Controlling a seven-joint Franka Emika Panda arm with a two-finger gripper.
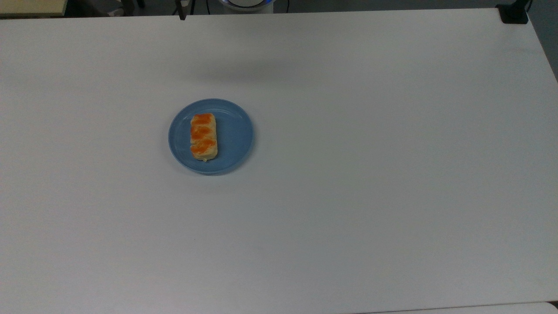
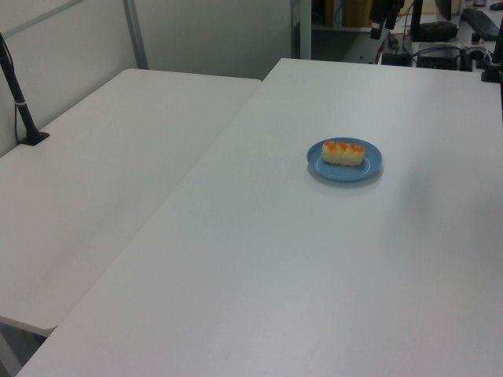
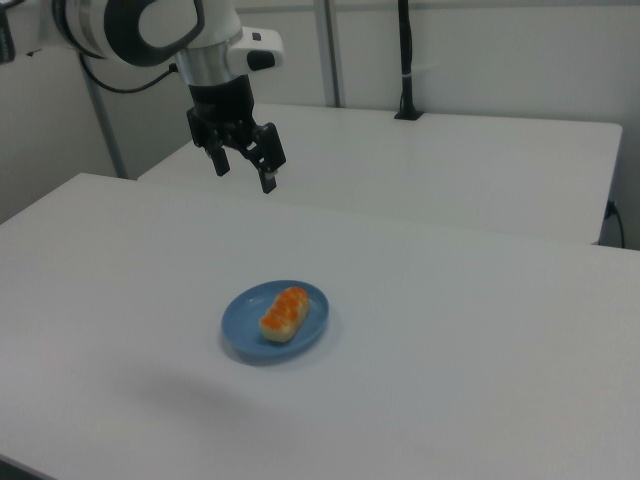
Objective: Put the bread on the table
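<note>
The bread (image 1: 203,136) is a small oblong pale loaf with three orange patches on top. It lies on a round blue plate (image 1: 235,135), toward the plate's left side in the top view. The plate rests on the white table (image 1: 348,196). In the right view the bread (image 3: 285,312) and plate (image 3: 240,325) sit low in the middle. My gripper (image 3: 245,175) hangs open in the air well above and behind them, holding nothing. The left view has the bread (image 2: 343,152) on the plate (image 2: 372,166), right of centre.
A second white table (image 2: 102,173) adjoins this one on the left view's left, with a black clamped post (image 2: 23,118) on it. A black clamp (image 1: 514,15) sits at the top view's far right corner. Bare tabletop surrounds the plate on all sides.
</note>
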